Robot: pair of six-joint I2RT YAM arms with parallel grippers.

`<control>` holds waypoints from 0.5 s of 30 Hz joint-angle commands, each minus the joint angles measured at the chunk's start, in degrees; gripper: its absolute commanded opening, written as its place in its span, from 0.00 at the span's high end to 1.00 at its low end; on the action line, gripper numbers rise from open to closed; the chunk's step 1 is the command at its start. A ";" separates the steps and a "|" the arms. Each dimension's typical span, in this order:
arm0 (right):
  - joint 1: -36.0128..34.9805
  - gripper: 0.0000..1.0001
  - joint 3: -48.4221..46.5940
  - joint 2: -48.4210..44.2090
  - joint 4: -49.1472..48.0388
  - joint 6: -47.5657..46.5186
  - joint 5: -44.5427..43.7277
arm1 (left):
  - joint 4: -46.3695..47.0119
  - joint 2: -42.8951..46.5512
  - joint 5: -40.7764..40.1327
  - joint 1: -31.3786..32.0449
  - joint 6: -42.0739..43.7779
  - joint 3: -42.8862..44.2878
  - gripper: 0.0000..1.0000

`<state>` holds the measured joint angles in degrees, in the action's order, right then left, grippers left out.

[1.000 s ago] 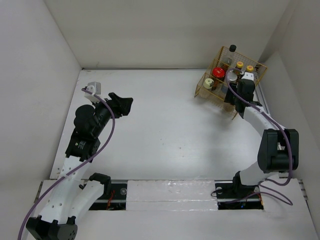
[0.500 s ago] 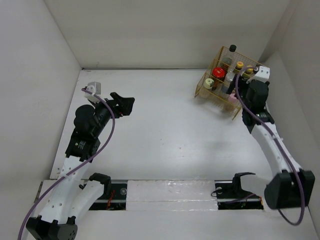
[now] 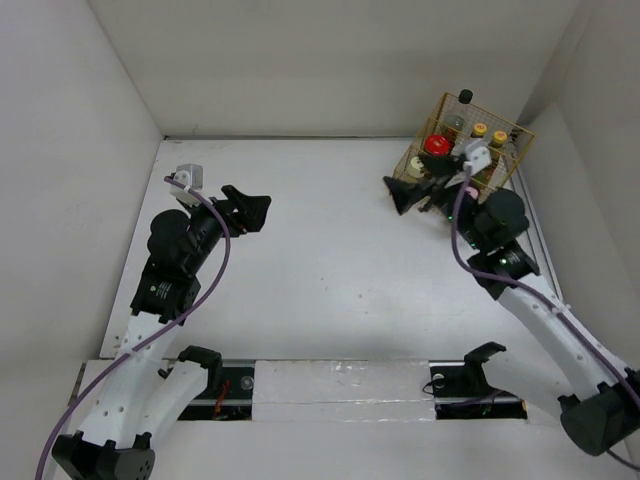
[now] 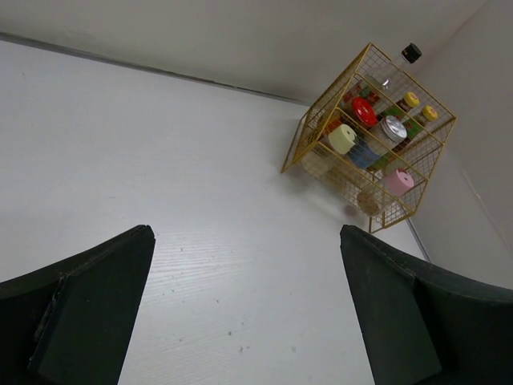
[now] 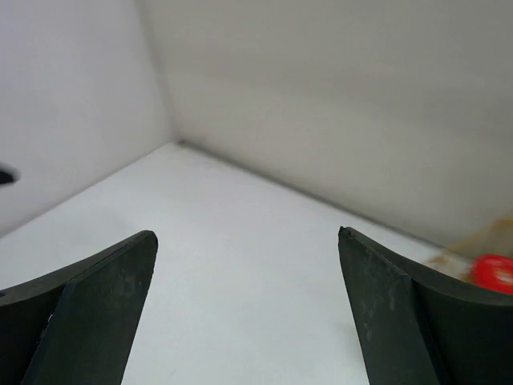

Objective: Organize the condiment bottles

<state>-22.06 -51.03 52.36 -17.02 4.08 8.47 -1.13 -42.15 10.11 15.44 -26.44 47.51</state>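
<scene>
The condiment bottles stand together inside the yellow wire basket [image 3: 490,113] at the back right corner. In the left wrist view the basket [image 4: 325,107] shows a red cap [image 4: 364,111], a cream cap [image 4: 342,138], a silver cap [image 4: 393,127], a pink cap [image 4: 398,181], yellow caps [image 4: 411,99] and a black cap [image 4: 411,53]. My right gripper [image 3: 398,196] is open and empty, just left of the basket and pointing left. The right wrist view catches only the red cap [image 5: 492,273] at its edge. My left gripper [image 3: 255,212] hangs open and empty over the left of the table, facing the basket.
White walls close the table on the left, back and right. The basket sits close to the right wall. White tabletop [image 3: 330,250] lies between the two grippers. Both arm bases stand on the rail at the near edge.
My right gripper has drawn back from the basket, swung left and opened wide, with nothing in it. My left gripper has opened while its arm stayed in place.
</scene>
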 commanded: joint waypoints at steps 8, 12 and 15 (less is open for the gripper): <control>-23.45 0.00 -3.20 22.07 -4.08 -4.60 10.53 | 2.36 0.93 0.35 0.29 -0.81 0.92 0.01; -27.59 0.00 -2.59 28.93 -7.68 -4.35 7.53 | 2.88 0.93 0.35 0.29 -0.81 0.92 0.01; -28.21 0.00 -1.97 34.11 -9.87 -3.64 7.00 | 2.88 0.41 0.96 -0.23 -0.81 0.92 0.01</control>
<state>-50.28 -51.81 84.40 -19.79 0.45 17.12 -1.08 -42.15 10.11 15.42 -26.92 47.51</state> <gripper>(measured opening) 0.998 0.986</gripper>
